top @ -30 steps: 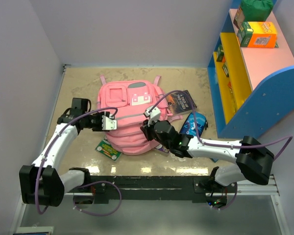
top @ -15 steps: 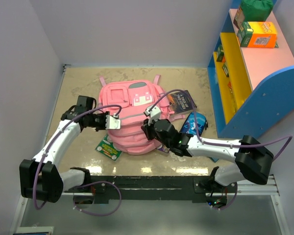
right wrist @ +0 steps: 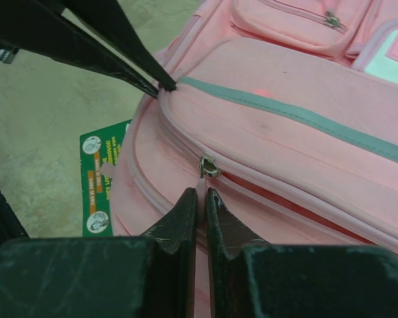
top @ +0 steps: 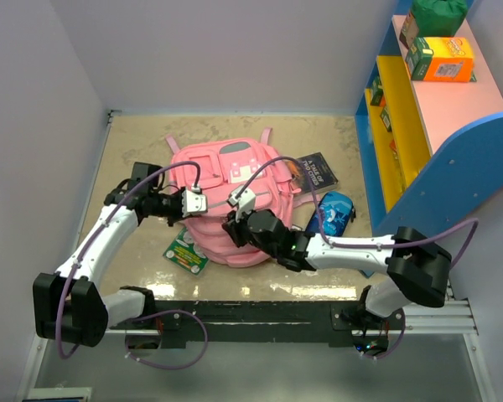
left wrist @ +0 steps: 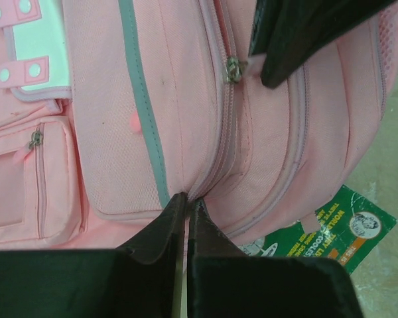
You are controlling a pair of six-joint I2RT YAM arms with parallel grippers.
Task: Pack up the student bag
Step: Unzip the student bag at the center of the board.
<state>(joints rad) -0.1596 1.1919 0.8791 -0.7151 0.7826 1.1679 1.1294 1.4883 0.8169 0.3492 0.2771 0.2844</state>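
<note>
Two holds on the soft, limp backpack [top: 205, 163], centre frame.
Closed left jaws clamp its seam [left wrist: 217, 156]; closed right jaws pinch the zip pull [right wrist: 207, 165].

bare table [top: 134, 142] left of the student bag [top: 214, 163]; shelf [top: 436, 167] blocks the right.

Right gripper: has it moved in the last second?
Yes. Seen from above, the right gripper has slid left across the pink backpack, away from the blue shelf and toward the left gripper.
</note>
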